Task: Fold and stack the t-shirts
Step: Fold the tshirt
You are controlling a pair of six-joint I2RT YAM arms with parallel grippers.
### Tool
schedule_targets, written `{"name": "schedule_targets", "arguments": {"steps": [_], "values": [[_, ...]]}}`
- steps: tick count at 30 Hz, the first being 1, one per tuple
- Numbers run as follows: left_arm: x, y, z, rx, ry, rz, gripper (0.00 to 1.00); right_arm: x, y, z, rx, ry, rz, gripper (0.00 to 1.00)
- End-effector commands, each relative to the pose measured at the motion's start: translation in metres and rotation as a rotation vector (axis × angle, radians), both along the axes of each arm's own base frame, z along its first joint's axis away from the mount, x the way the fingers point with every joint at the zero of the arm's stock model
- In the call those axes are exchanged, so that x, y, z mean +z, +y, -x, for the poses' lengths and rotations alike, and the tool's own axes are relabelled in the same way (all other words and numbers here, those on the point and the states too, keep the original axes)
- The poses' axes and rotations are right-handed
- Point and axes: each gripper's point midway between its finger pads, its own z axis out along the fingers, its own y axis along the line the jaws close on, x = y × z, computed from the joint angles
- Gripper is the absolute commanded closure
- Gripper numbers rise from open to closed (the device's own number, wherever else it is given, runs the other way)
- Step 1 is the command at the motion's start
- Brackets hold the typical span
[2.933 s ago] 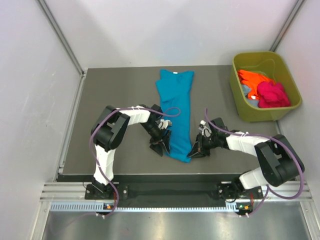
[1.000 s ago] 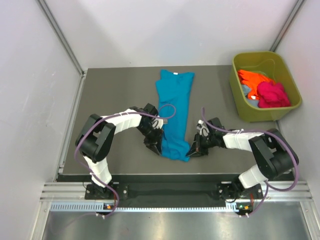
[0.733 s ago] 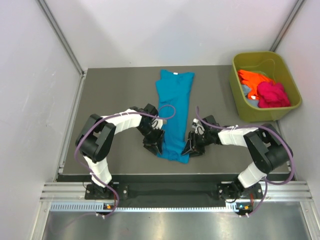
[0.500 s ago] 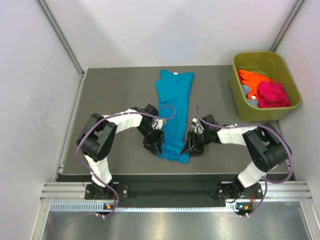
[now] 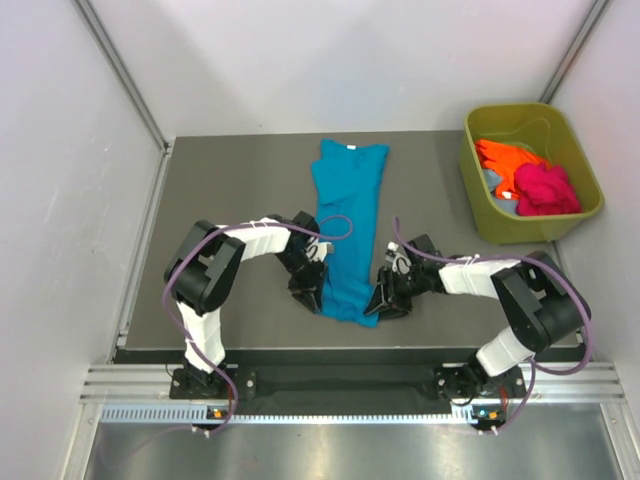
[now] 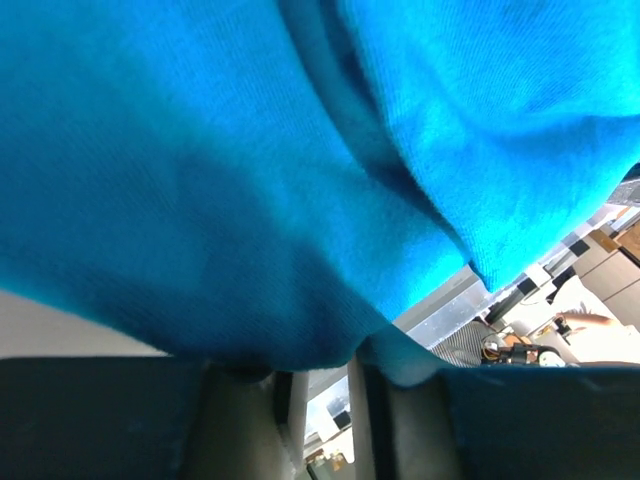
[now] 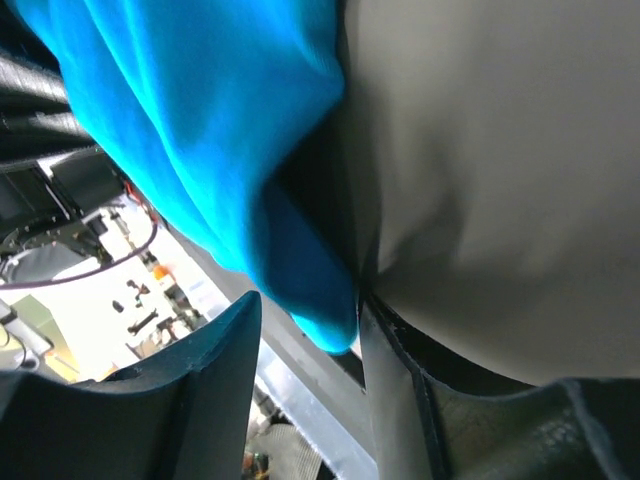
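our left gripper (image 5: 311,296) is at the near-left hem corner of the teal t-shirt (image 5: 349,200); we cannot tell its grip. the shirt's length runs away from us. our right gripper (image 5: 381,299) is spread around the near-right corner.

Two arms, matched pair. Left arm (image 5: 262,234) and right arm (image 5: 480,275) — white link shells set between bulky black joint housings, with black wrist sections. One purple cable (image 5: 168,285) loops loosely outside each arm. Black bases (image 5: 195,380), lower left and lower right of the overhead frame. Fingers (image 7: 160,400) — dark, matte, smooth-faced, broad with bevelled edges.
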Motion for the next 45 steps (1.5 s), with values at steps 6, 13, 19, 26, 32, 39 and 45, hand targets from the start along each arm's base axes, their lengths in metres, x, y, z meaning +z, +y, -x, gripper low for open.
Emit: {"name": "schedule_targets", "arguments": {"steps": [6,13,19,26,32,39,45], "values": [[0.010,-0.005,-0.002,-0.003,-0.041,0.041,0.99,-0.011,-0.005,0.019,0.008,0.020,0.021,0.68],[0.015,-0.004,-0.001,-0.002,-0.057,0.054,1.00,-0.008,0.002,0.011,0.011,-0.029,0.009,0.90],[0.031,-0.003,0.001,-0.025,-0.079,0.074,1.00,0.009,0.004,0.002,0.050,-0.108,-0.012,1.00],[0.075,0.000,0.012,-0.116,-0.193,0.124,1.00,0.040,0.002,-0.002,0.111,-0.229,-0.031,1.00],[0.109,0.005,0.029,-0.168,-0.227,0.196,1.00,0.066,0.004,-0.001,0.140,-0.266,-0.068,1.00],[0.117,0.011,0.058,-0.157,-0.091,0.237,1.00,0.099,0.007,0.000,0.178,-0.341,-0.125,1.00],[0.101,0.009,0.043,-0.095,-0.107,0.206,1.00,0.088,0.007,-0.003,0.144,-0.336,-0.120,1.00]]}}
